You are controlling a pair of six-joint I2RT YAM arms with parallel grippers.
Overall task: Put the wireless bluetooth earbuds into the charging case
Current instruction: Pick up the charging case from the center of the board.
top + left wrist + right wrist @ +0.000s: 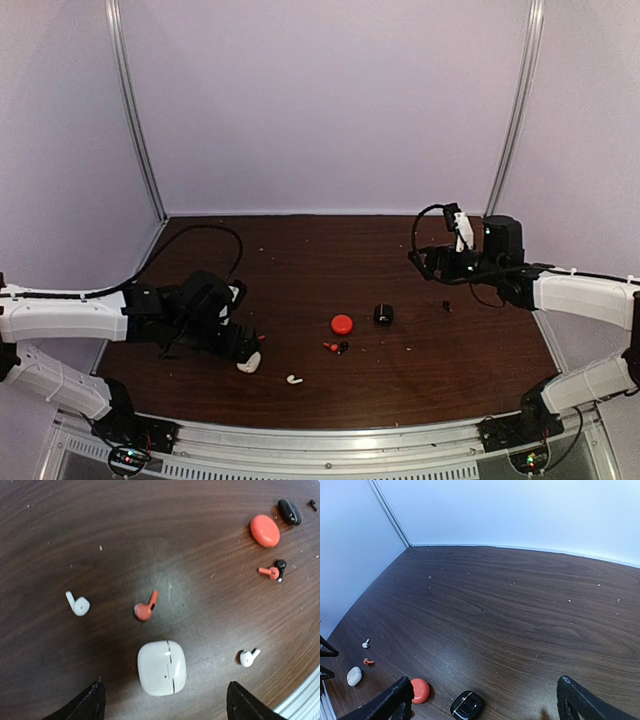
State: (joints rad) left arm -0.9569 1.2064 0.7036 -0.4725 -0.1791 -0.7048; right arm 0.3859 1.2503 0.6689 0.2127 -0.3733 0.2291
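Observation:
The white charging case [161, 667], lid shut, lies on the table between the fingertips of my left gripper [166, 701], which is open and holds nothing. A red earbud [146, 608] and a white earbud [78, 604] lie just beyond it, and another white earbud [248, 657] lies to its right. From above, the left gripper [240, 348] hovers over the white case [248, 362]. A red case [342, 323] and a black case [383, 314] sit mid-table. My right gripper [484, 691] is open and empty, raised above the black case [467, 706].
A red earbud [270, 572] and a black earbud [280, 566] lie together near the red case [265, 530]. Another black earbud [446, 306] lies right of the black case. White walls enclose the table; a metal rail [330, 440] runs along its near edge.

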